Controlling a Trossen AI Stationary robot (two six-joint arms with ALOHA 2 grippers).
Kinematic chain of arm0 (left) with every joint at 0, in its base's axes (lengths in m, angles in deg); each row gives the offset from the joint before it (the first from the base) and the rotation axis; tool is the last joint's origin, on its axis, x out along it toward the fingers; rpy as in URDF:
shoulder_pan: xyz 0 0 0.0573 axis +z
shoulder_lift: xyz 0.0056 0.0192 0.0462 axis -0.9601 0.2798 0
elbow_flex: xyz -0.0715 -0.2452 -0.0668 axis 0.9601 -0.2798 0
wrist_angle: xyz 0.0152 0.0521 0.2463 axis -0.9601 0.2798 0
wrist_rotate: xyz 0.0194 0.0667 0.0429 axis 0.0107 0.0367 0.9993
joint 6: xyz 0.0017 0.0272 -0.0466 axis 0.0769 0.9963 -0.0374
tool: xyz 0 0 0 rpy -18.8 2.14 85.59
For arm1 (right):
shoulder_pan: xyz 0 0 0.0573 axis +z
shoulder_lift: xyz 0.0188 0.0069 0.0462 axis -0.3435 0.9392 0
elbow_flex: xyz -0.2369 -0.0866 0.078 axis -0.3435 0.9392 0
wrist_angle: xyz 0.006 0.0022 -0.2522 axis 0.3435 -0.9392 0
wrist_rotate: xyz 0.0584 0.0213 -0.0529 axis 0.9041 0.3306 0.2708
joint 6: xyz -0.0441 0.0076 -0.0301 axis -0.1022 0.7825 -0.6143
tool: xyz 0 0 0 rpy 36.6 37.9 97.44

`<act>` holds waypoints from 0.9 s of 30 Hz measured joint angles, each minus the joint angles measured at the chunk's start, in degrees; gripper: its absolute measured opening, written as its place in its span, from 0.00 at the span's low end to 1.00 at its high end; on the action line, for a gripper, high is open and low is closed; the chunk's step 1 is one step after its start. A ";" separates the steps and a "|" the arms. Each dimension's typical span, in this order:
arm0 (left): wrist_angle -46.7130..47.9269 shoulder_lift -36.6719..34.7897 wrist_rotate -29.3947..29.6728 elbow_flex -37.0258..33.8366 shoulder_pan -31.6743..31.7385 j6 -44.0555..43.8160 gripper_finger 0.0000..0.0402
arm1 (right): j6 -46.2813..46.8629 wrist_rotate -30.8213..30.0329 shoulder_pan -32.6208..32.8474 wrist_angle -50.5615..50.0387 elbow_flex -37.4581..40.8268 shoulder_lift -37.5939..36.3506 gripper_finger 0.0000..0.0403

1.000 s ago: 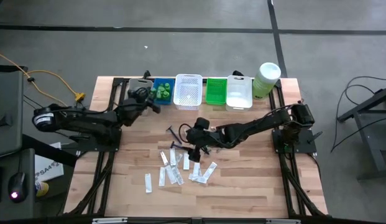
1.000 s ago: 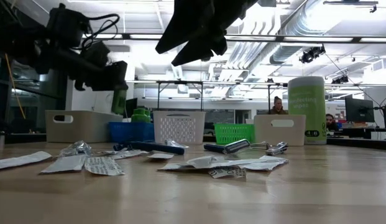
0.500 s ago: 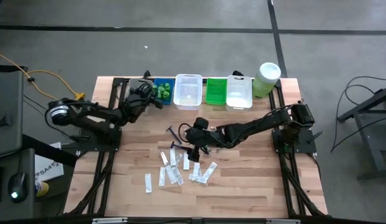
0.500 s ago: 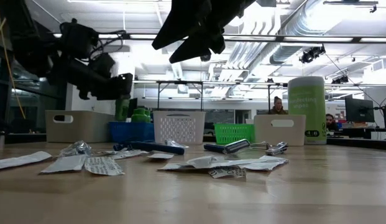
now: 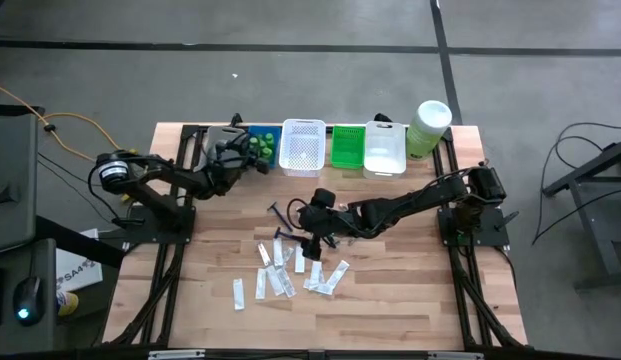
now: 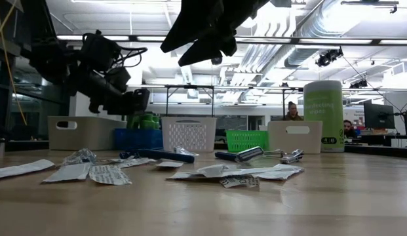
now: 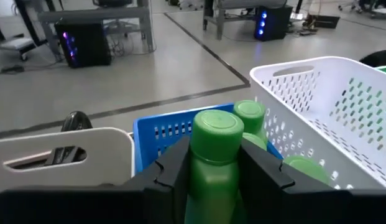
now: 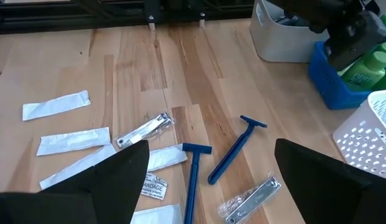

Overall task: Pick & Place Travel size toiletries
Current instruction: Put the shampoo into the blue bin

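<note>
My left gripper (image 5: 236, 157) is shut on a small green round bottle (image 7: 212, 146) and hovers at the near-left rim of the blue basket (image 5: 260, 146), where more green bottles (image 7: 248, 115) stand. My right gripper (image 5: 314, 217) is open and hangs above the middle of the table. Under it lie blue-handled razors (image 8: 194, 174), flat white sachets (image 8: 56, 104) and silvery wrapped pieces (image 8: 143, 129). In the low view the left gripper (image 6: 130, 102) is just in front of the blue basket (image 6: 139, 138), and the right gripper (image 6: 204, 36) is high above the table. My left gripper pinches the green bottle by its body (image 7: 211, 177), just under the cap (image 7: 217, 126), with one finger (image 7: 171, 171) on each side. The bottle is upright, cap up, and lowered into the blue basket among the others. How far back it reaches between the fingers does not show.
A row of baskets stands along the far edge: pale grey (image 5: 222, 138), blue, white mesh (image 5: 302, 146), green (image 5: 347, 146) and white (image 5: 384, 150). A big pale-green canister (image 5: 429, 127) stands at its right end. More sachets (image 5: 262, 285) lie toward the near edge. People sit in the room beyond.
My left gripper has carried the green bottle toward the table's right and the blue basket, sinking a little, and has kept it about upright. My right gripper has kept its place above the razors.
</note>
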 joint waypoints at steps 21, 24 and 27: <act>3.58 -0.06 -5.98 0.06 -0.02 -5.20 0.34 | 0.54 0.03 0.00 -0.02 0.00 0.00 0.85; 4.07 -0.12 -5.99 0.11 -0.03 -5.24 0.34 | 0.91 0.05 0.00 -0.04 0.00 0.00 0.85; 5.02 -1.32 -6.27 0.01 -0.02 -5.75 0.34 | 1.15 0.09 0.00 -0.04 0.00 0.00 0.85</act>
